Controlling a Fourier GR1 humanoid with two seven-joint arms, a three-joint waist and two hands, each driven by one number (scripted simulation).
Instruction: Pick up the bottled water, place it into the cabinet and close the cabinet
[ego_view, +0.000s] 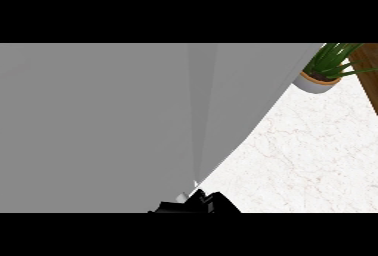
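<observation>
From my remote seat, most of the head view is filled by a large flat grey panel (103, 125), very likely the cabinet door or wall, running from 9 o'clock across the middle and narrowing to a point low at about 6 o'clock. A slightly darker strip runs down through it just right of centre; I cannot tell whether that is a door's edge or a second panel.

At the bottom edge, close to 6 o'clock, I see a black hand (198, 205), only the top of it showing, sitting right at the tip of the grey panel and seemingly touching it. Which hand it is I cannot tell, and I cannot tell whether its fingers are curled, straight or wrapped round anything. No forearm shows.

The bottled water does not appear anywhere I can see; it may be hidden behind the panel or the hand, but I cannot say.

From 3 o'clock to 5 o'clock lies the white marbled tabletop (310, 155). At about 1 o'clock stands a green spiky-leaved plant in a round white pot (319, 80), partly on the tabletop, with a brown wooden strip (367, 70) just beside it at the right edge.
</observation>
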